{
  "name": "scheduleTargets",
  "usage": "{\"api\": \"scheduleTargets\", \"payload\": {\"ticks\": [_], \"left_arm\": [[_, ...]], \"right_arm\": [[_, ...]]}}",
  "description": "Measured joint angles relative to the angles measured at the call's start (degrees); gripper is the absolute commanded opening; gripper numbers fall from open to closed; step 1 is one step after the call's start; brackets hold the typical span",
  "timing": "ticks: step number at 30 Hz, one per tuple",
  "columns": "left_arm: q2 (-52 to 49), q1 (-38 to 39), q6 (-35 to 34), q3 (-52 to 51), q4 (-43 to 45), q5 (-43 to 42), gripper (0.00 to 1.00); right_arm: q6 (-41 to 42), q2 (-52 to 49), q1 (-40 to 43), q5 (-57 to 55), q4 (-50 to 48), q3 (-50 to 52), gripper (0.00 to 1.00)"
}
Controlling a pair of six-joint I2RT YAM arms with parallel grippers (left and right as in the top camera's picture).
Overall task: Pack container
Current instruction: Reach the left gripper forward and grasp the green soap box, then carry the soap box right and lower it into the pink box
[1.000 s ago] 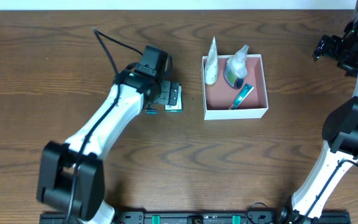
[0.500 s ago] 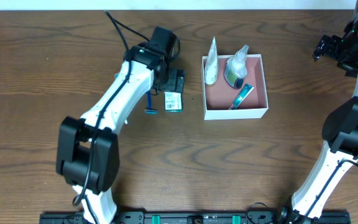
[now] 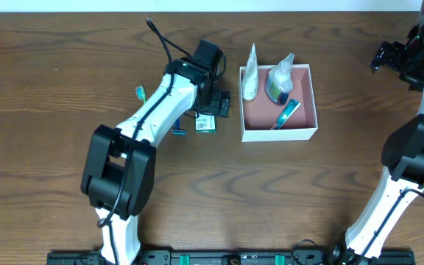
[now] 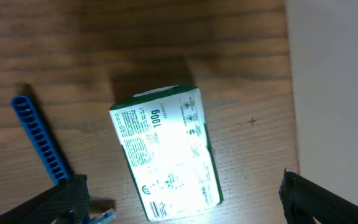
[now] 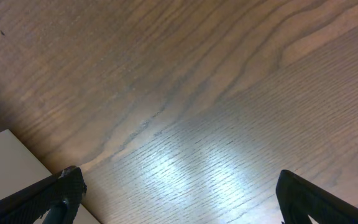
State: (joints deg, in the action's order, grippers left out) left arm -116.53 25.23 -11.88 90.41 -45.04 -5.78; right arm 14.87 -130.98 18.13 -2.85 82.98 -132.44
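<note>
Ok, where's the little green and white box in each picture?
Overhead: the small box lies just left of the container.
Left wrist: the small box fills the middle of the picture, printed side up.
Right wrist: not in it.
Shared landmark: the blue ridged stick beside the box, seen overhead and in the left wrist view.

- The container (image 3: 280, 135) has white walls and a dusty pink-brown floor.
- The table (image 3: 50, 147) is dark brown with wavy wood grain.
- The small carton (image 4: 166, 152) is white with green edges and fine dark print.
- The ribbed handle (image 4: 39, 138) is bright blue.
- The slim stick (image 3: 287, 112) is teal.
- The tube (image 3: 249, 73) is white.
- The left arm (image 3: 157, 110) is white with black joints.
</note>
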Motion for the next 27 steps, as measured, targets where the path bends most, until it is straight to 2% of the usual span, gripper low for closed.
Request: {"api": "scheduleTargets", "payload": {"ticks": [27], "left_arm": [[-7.69,-0.11,-1.64,0.00,1.11,0.42,0.98]], "right_arm": [[0.00,0.00,0.00,0.00,0.00,0.00,0.99]]}}
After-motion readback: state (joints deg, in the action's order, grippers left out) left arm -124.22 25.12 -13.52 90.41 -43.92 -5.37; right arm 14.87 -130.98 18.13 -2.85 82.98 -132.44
